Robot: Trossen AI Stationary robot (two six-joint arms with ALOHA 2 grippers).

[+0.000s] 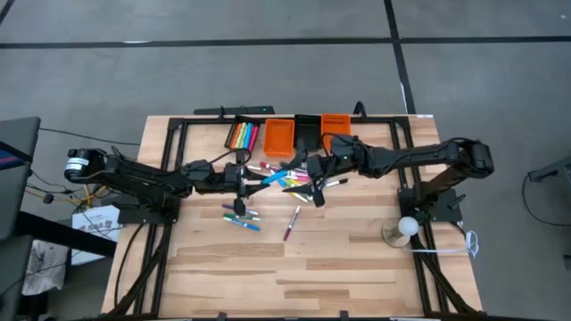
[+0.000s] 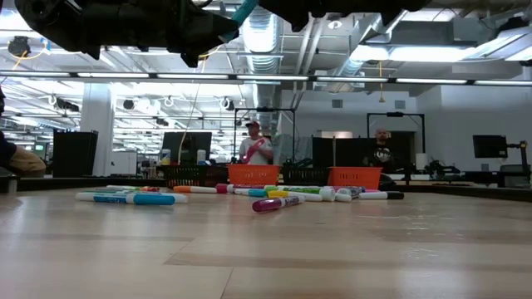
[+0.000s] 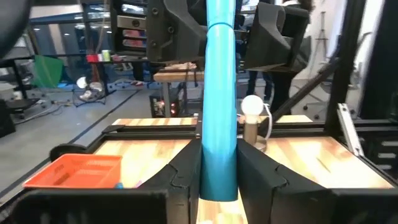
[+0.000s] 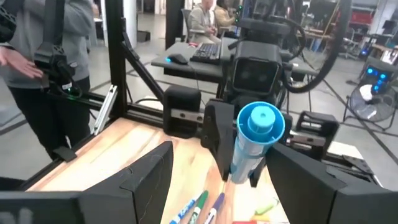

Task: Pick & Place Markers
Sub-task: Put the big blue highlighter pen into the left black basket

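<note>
Clamped between the dark fingers of the left gripper, a blue marker sits at a slant, lifted above the middle of the table toward its far edge. From opposite, the right gripper faces it with its jaws spread and holding nothing, the marker's round blue end pointing at that arm's camera. Loose markers lie scattered on the wood below, near the orange bins at the far edge. Each looks light, stiff and smooth-barrelled, likely to roll or slip, so a squeeze across mid-barrel seems the safest hold. Only the overhead view shows both arms meeting mid-table and a full bin of markers at the far edge; the table-level view shows the pile lying flat, with people in the room beyond.
</note>
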